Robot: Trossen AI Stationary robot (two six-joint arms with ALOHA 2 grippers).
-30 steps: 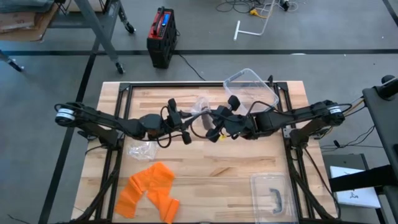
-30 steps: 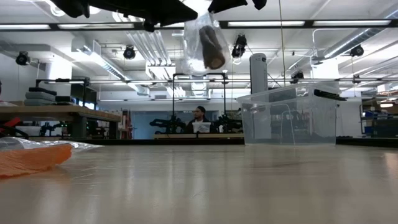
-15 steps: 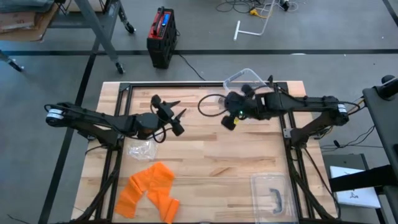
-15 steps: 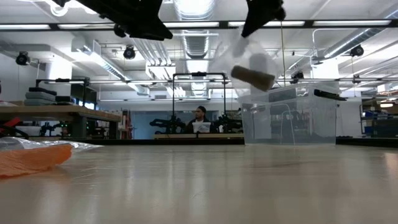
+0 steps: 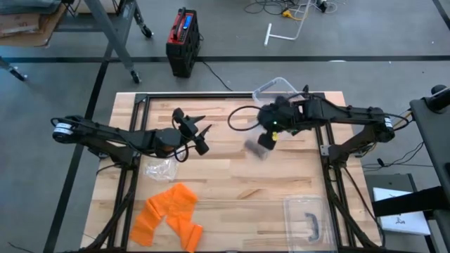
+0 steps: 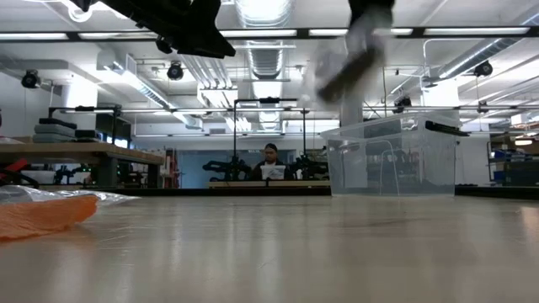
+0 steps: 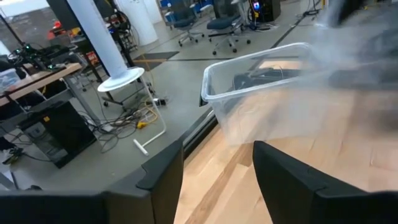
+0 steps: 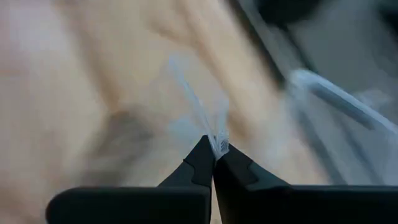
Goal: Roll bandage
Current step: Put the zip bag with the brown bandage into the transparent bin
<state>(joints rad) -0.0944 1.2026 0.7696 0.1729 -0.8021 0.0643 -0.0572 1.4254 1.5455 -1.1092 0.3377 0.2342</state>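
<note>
Right pincer [image 5: 269, 135] is clenched on the top edge of a clear plastic bag [image 5: 257, 146], seen in its wrist view as 2 dark fingertips [image 8: 214, 163] pressed together on a thin fold of film. That bag hangs blurred in the air above the middle of the bench [image 5: 232, 176], and a dark brown bandage roll [image 6: 345, 74] shows inside it in the low view, tilted. The bag hangs just in front of the clear plastic bin [image 5: 283, 96] at the far right of the bench, apart from it.

The bin stands tilted on the far edge; from the left wrist view its inside shows a dark shape I cannot make out. A flat clear lid [image 5: 307, 219] with a dark handle lies near the front right corner of the bench, well apart from the bin.

Left pincer [image 5: 195, 128] is released, its 2 fingers spread with nothing between them, raised over the bench left of centre and pointing toward the bin.

A second, crumpled clear bag [image 5: 159, 169] lies on the bench near the left arm; whether anything is in it I cannot tell. Just in front of it lies a loose orange bandage [image 5: 169, 215], unrolled and folded over itself, near the front left of the bench.
</note>
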